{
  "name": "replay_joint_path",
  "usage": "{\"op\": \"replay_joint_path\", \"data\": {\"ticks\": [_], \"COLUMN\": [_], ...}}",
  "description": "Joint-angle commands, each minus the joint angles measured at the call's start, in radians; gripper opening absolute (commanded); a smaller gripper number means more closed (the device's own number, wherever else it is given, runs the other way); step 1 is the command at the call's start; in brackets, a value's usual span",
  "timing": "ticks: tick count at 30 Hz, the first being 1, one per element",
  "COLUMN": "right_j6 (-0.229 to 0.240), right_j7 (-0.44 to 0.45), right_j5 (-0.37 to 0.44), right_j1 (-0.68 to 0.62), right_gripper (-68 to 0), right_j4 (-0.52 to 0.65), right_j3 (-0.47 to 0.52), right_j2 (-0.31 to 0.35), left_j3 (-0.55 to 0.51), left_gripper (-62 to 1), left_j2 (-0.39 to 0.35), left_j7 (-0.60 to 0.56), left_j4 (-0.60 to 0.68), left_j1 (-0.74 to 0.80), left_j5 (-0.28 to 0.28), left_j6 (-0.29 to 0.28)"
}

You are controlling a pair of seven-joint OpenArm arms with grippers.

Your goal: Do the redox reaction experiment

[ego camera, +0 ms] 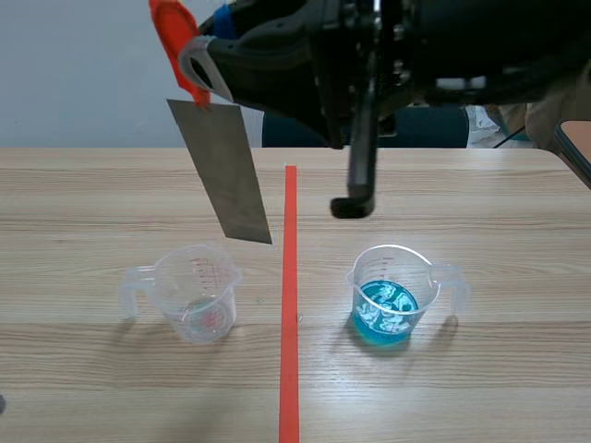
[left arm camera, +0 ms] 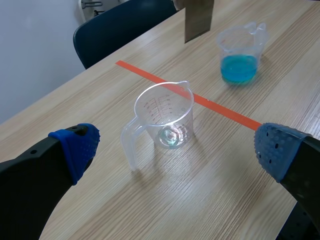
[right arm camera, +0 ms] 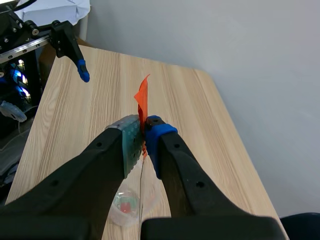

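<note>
Left gripper (left arm camera: 175, 147): jaws stood wide apart, nothing between them, blue pads (left arm camera: 77, 145) low over the near part of the table (left arm camera: 210, 200).
Clear cup (left arm camera: 165, 117): upright on the wood just ahead of the left gripper, on the left side of the tape line (ego camera: 290, 295), its handle toward the table's left edge; seen from the right wrist it sat below the right gripper.
Blue cup (ego camera: 392, 295): upright across the tape line from the clear cup, well apart from it, about a third full of blue liquid, handle turned outward to the right.
Metal sheet (ego camera: 222, 171): a grey rectangular strip hung in the air, tilted, its lower edge above the clear cup's rim and left of the tape line, touching neither cup.
Orange tab (ego camera: 175, 41): fixed to the sheet's upper end.
Right gripper (right arm camera: 145, 132): raised across the far side of the table, jaws closed on the sheet's upper end at the orange tab, which stuck out beyond the pads.
Chair (left arm camera: 120, 27): dark blue, behind the table's far edge.
</note>
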Motion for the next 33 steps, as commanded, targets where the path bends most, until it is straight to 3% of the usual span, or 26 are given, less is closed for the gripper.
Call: {"op": "replay_joint_path", "data": {"ticks": [1,10,15,33], "right_j6": [0.006,0.006,0.006,0.006], "right_j7": [0.0,-0.06,-0.101,-0.116], "right_j5": [0.012,0.016,0.015,0.015], "right_j1": [0.044,0.148,0.151,0.151], "right_gripper": [-66.9,-66.9,-66.9,-66.9], "right_j4": [-0.014,-0.14,-0.164,-0.164], "right_j3": [-0.011,-0.124,-0.151,-0.166], "right_j2": [-0.027,-0.198,-0.259,-0.27], "left_j3": [-0.003,-0.003,-0.003,-0.003], "left_gripper": [1.4,1.4,1.4,1.4], "left_j2": [0.005,0.005,0.005,0.005], "left_j7": [-0.016,-0.016,-0.016,-0.016], "left_j4": [0.002,0.002,0.002,0.002], "left_j1": [-0.003,-0.003,-0.003,-0.003], "left_j5": [-0.006,-0.006,-0.006,-0.006], "left_j6": [0.002,0.002,0.002,0.002]}}
